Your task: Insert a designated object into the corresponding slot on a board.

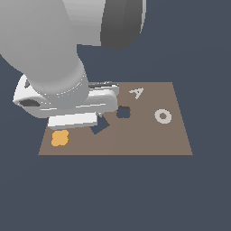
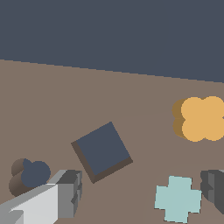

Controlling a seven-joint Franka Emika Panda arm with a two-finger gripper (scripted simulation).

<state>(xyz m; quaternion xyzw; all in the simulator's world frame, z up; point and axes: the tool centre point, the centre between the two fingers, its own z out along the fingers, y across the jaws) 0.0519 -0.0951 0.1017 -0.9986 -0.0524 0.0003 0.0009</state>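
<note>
The orange four-lobed piece lies flat on the brown board near the corner at the exterior view's left. In the wrist view the orange piece is apart from my gripper, which hangs open just above the board and holds nothing. One grey finger shows on one side, and the other finger is at the frame's edge. The clover-shaped slot is an empty dark cut-out near the board's middle. In the wrist view the slot lies beyond that finger.
A larger tilted square hole lies between the slot and the orange piece. A pale teal cross rests on the board between my fingers. A white ring and a white A-shaped piece lie toward the exterior view's right. The arm's bulk covers the board's far left part.
</note>
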